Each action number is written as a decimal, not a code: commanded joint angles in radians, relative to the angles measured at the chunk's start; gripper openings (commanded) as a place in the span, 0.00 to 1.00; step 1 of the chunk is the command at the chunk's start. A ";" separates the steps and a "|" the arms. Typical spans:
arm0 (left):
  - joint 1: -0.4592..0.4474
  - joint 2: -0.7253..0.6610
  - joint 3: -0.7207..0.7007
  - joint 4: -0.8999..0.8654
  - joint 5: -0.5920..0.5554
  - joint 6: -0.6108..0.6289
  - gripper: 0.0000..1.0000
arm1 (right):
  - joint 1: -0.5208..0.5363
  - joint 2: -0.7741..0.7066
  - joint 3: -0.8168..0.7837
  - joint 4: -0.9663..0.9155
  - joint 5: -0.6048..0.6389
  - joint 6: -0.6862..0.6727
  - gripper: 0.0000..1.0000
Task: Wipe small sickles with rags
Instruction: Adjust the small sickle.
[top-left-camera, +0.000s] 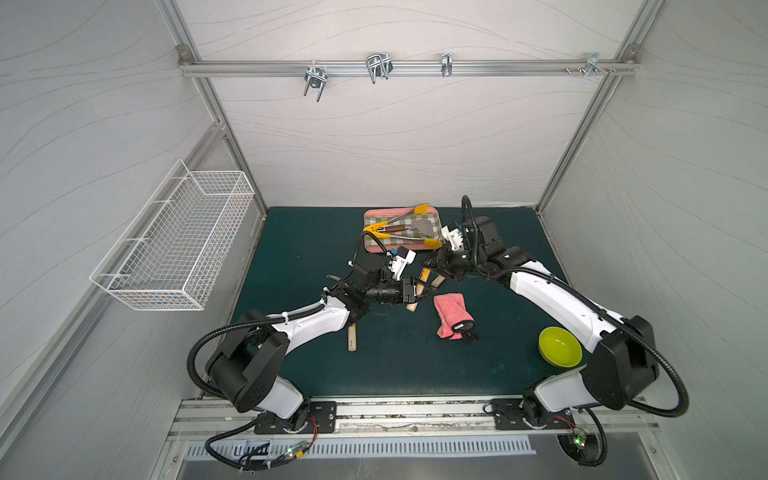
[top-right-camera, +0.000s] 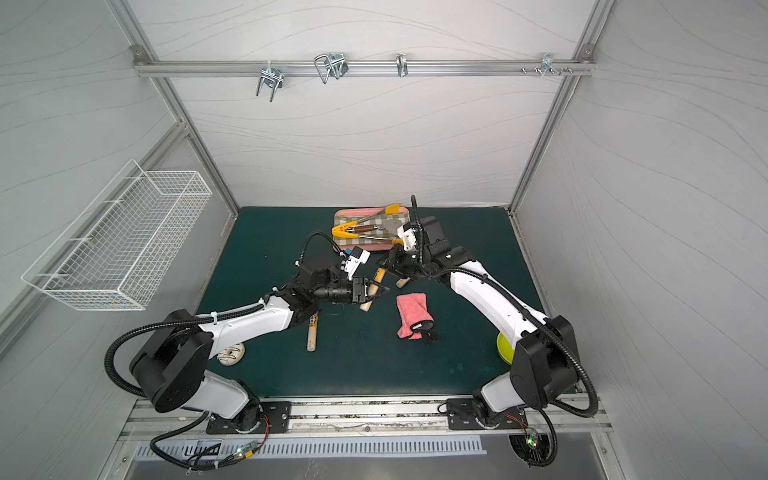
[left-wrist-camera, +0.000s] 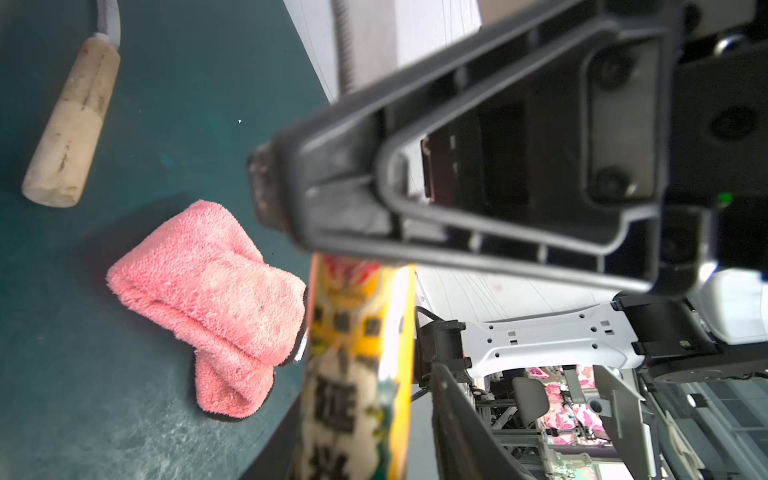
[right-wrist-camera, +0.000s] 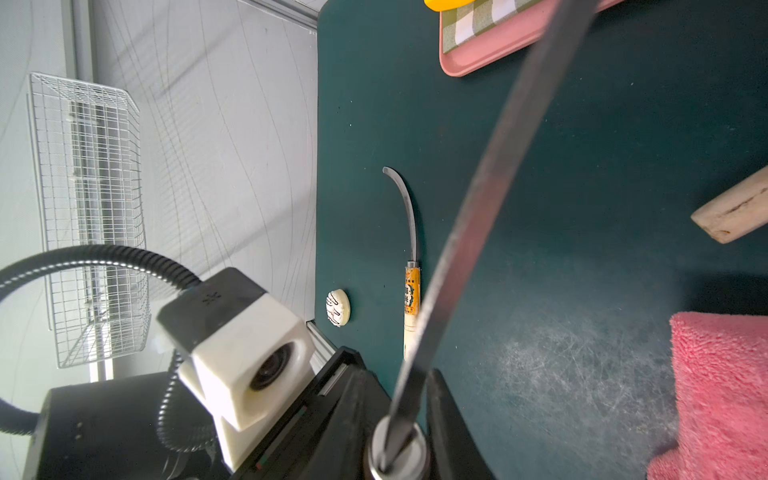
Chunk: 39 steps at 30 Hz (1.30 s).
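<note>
One small sickle (top-left-camera: 424, 277) is held tilted over the mat between both arms. My right gripper (top-left-camera: 434, 262) is shut on its metal collar, and the grey blade (right-wrist-camera: 490, 174) runs up from between the jaws. My left gripper (top-left-camera: 417, 288) is open around its labelled handle (left-wrist-camera: 353, 374), with a narrow gap at one finger. A second labelled sickle (right-wrist-camera: 411, 299) lies flat under my left arm. The third one's plain handle (left-wrist-camera: 70, 124) lies by my right gripper. The pink rag (top-left-camera: 451, 313) lies folded on the mat to the right of both, touched by neither gripper.
A pink-rimmed checked tray (top-left-camera: 382, 212) at the back holds yellow-tipped tongs (top-left-camera: 399, 216) and a spatula (top-left-camera: 419, 226). A green bowl (top-left-camera: 560, 347) sits by my right arm's base. A small white round object (top-right-camera: 232, 355) lies near my left arm. A wire basket (top-left-camera: 174, 245) hangs on the left wall.
</note>
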 joint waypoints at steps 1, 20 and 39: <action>-0.009 0.020 0.052 0.010 -0.006 0.024 0.40 | 0.014 -0.003 0.025 -0.013 0.032 0.027 0.04; -0.011 0.028 0.044 0.003 -0.041 0.027 0.00 | 0.019 -0.027 0.010 -0.026 0.054 0.014 0.19; 0.087 0.000 -0.113 0.218 -0.026 -0.111 0.00 | -0.068 -0.095 0.027 -0.554 0.231 -0.433 0.57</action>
